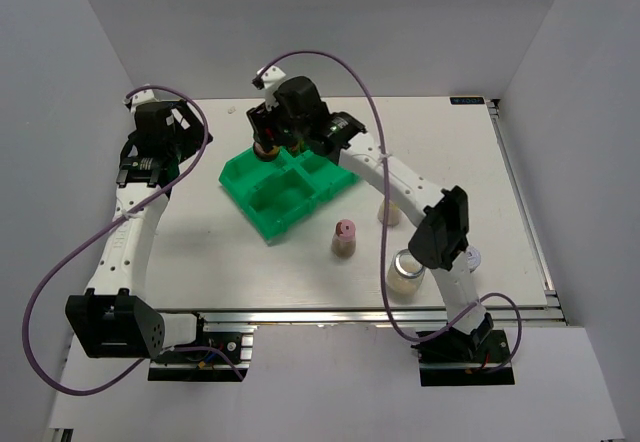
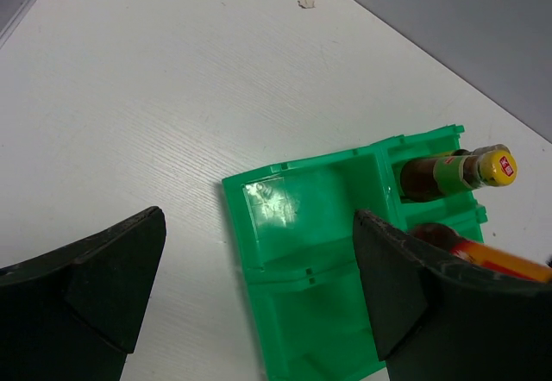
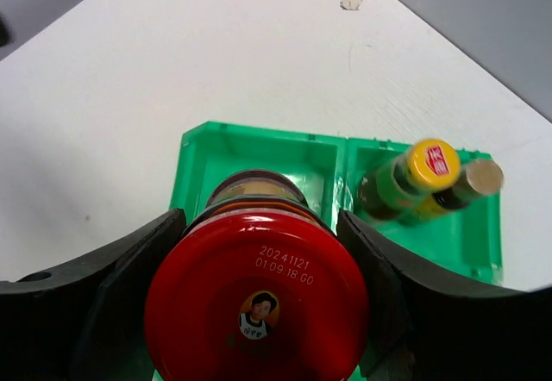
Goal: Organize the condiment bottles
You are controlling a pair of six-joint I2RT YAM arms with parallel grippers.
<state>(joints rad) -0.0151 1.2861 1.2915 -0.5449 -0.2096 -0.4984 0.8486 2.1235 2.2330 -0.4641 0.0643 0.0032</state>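
Note:
My right gripper (image 3: 259,252) is shut on the red-capped dark jar (image 3: 257,303), which it holds over the far-left compartment of the green tray (image 3: 194,153). In the top view the gripper (image 1: 268,145) sits at the tray's far corner. Two slim dark sauce bottles, one yellow-capped (image 3: 429,165) and one pale-capped (image 3: 477,177), stand in the compartment beside it. My left gripper (image 2: 259,219) (image 1: 183,122) is open and empty, left of the tray. The pink-lidded shaker (image 1: 343,239), the yellow-lidded shaker (image 1: 388,212), the silver-lidded clear jar (image 1: 407,273) and the grey-lidded jar (image 1: 470,258) stand on the table.
The green tray (image 1: 262,210) lies at an angle in the middle of the table, and its two near compartments hold nothing. My right arm (image 1: 410,192) reaches over the loose containers and partly hides the yellow-lidded shaker and the grey-lidded jar. A small white scrap (image 2: 307,1) lies behind the tray.

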